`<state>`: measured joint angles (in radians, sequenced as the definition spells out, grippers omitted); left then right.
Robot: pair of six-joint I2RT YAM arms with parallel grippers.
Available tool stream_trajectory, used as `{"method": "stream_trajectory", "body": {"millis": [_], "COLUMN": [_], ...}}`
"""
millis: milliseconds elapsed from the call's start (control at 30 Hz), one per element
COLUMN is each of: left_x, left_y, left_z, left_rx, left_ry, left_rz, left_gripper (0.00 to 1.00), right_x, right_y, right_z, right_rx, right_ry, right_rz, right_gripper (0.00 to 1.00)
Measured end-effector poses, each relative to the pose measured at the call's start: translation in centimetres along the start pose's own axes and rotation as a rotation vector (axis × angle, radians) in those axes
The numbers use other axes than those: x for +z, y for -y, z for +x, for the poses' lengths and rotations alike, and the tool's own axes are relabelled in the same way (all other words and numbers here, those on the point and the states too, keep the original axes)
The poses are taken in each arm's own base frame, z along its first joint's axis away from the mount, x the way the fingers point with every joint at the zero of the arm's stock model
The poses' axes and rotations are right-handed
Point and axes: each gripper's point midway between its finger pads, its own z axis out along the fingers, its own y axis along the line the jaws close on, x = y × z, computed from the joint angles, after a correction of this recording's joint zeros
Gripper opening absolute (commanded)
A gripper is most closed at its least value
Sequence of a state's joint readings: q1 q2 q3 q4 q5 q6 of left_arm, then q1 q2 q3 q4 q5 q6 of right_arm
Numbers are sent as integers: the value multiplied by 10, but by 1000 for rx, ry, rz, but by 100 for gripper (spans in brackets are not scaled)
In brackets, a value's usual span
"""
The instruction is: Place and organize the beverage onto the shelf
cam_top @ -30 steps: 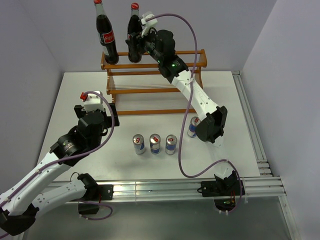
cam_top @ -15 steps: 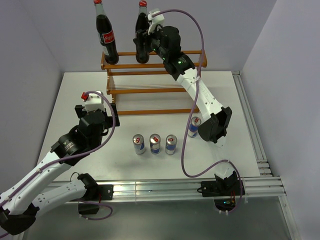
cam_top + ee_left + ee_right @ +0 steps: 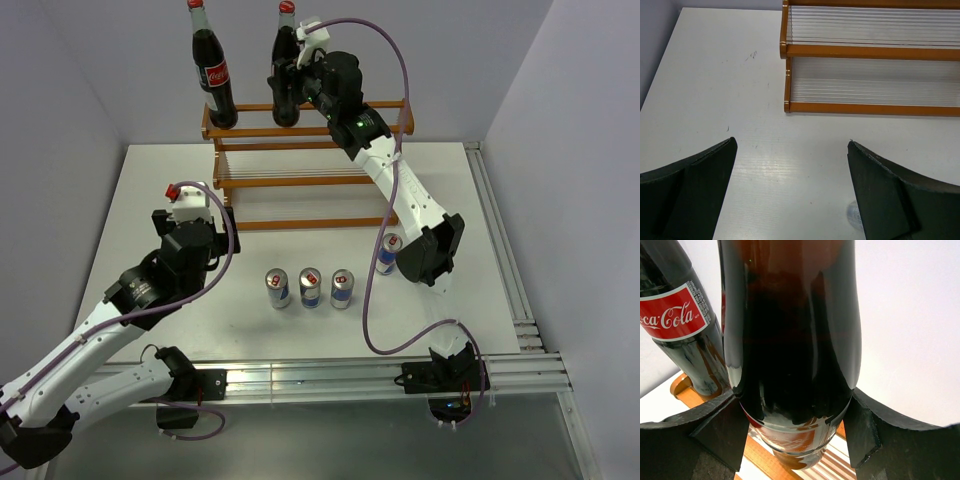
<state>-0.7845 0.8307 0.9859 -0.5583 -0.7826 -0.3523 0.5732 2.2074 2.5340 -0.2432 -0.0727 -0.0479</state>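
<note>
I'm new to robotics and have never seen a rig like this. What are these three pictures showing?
These are two robot arms bolted at the near edge of a table. One picture looks down from a fixed camera; the other two come from cameras on each wrist. The left gripper is open above the table in front of the wooden shelf. The right gripper is shut on a cola bottle, upright at the shelf's top tier beside the other bottle. Four cans stand on the table.

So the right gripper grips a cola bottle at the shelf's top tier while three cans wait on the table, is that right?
Not quite: four cans wait on the table, as the top external view shows, the fourth can beside the right arm.
</note>
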Motion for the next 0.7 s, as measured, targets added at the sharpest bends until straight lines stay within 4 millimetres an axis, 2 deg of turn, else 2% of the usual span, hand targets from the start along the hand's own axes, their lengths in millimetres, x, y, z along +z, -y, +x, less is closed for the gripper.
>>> {"method": "stream_trajectory", "body": {"millis": [200, 467, 533, 700], "left_x": [1, 1, 1, 1], "left_y": [1, 1, 1, 2], "left_z": [1, 1, 1, 2], "left_rx": [4, 5, 5, 5], "left_ry": [-4, -5, -5, -7], "left_rz": [-1, 0, 2, 6], "left_gripper": [98, 98, 98, 98], "right_x": [0, 0, 1, 1], "right_y": [0, -3, -4, -6], "right_z": [0, -3, -4, -4], "right_rx": [1, 7, 8, 12], "right_ry": [2, 12, 15, 18], "right_rz": [-1, -16, -21, -31], "right_gripper": [75, 78, 77, 70]}}
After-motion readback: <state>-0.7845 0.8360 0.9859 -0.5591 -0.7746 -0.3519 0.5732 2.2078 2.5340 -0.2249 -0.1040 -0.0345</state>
